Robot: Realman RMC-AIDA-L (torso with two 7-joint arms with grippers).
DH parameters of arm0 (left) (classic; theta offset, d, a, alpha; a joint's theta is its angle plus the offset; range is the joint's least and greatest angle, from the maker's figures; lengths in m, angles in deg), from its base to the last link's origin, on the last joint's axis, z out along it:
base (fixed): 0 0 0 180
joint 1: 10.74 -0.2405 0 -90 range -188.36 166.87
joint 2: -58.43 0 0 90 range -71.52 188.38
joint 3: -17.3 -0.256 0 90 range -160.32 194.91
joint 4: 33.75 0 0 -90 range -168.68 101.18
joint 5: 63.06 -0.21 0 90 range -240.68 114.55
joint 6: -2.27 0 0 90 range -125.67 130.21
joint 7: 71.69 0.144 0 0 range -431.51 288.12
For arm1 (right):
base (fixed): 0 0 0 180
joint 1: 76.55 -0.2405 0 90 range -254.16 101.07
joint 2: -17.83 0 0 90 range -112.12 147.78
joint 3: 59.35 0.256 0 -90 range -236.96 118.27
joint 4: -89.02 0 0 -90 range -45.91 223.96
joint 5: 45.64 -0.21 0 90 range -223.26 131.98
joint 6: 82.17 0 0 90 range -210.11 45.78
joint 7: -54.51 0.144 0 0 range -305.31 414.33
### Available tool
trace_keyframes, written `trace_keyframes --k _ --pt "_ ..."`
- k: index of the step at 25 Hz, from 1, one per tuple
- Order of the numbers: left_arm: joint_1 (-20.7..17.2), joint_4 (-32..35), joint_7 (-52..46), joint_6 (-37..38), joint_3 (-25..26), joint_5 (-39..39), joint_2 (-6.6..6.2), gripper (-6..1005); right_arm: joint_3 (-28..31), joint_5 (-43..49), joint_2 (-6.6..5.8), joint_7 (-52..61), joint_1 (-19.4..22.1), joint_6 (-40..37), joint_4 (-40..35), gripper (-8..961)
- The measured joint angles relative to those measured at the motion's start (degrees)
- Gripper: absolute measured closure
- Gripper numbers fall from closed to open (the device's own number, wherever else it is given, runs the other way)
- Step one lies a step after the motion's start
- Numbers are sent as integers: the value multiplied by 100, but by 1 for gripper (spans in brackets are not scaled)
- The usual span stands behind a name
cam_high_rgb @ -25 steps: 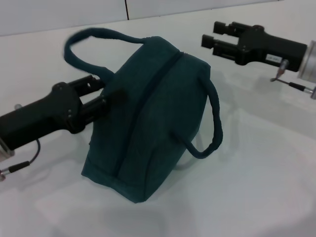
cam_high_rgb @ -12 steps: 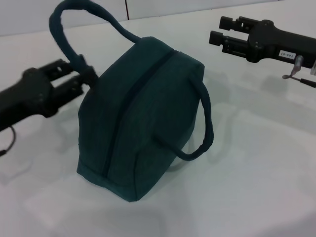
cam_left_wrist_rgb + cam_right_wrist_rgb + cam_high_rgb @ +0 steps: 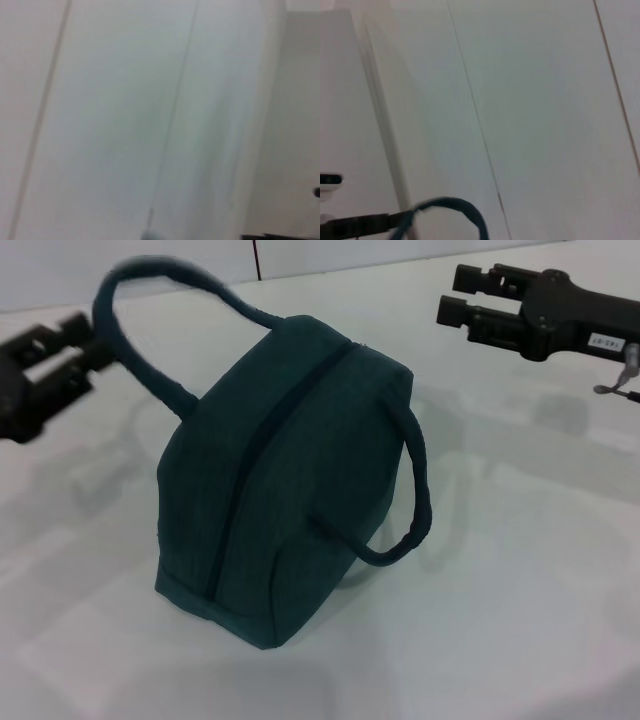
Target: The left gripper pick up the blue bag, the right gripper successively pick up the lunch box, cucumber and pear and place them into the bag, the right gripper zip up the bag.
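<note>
One blue bag (image 3: 285,480) sits near the middle of my white tabletop (image 3: 520,570), zipped, its long axis and zipper line running from the near-left toward the far-right corner. One rope handle arches up off its far-left side; the other droops down its right flank. My left hand (image 3: 62,358) hangs by the tabletop's left edge, just beside that raised handle, fingers parted and gripping nothing. My right hand (image 3: 462,295) hovers toward the far-right corner, well apart from the bag, its fingers parted and empty, pointing left. Both wrist views show pale surfaces, the right one also a rope handle.
</note>
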Motion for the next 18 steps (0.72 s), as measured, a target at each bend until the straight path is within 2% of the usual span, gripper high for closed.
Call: trace_keyframes --k 5,7,13,18 --pt "-124 228 61 8 515 -11 -54 529 -15 2 -98 78 -5 -310 -2 360" --pt "-156 359 -12 83 540 -18 -61 530 -43 56 -158 182 -17 -592 -3 360" --pt "-38 440 -191 501 -103 -331 -67 530 -39 544 -194 519 -275 -1127 -3 361" --pt "282 442 -732 523 -775 -658 -42 531 -31 1168 -166 822 -568 -1508 -50 361"
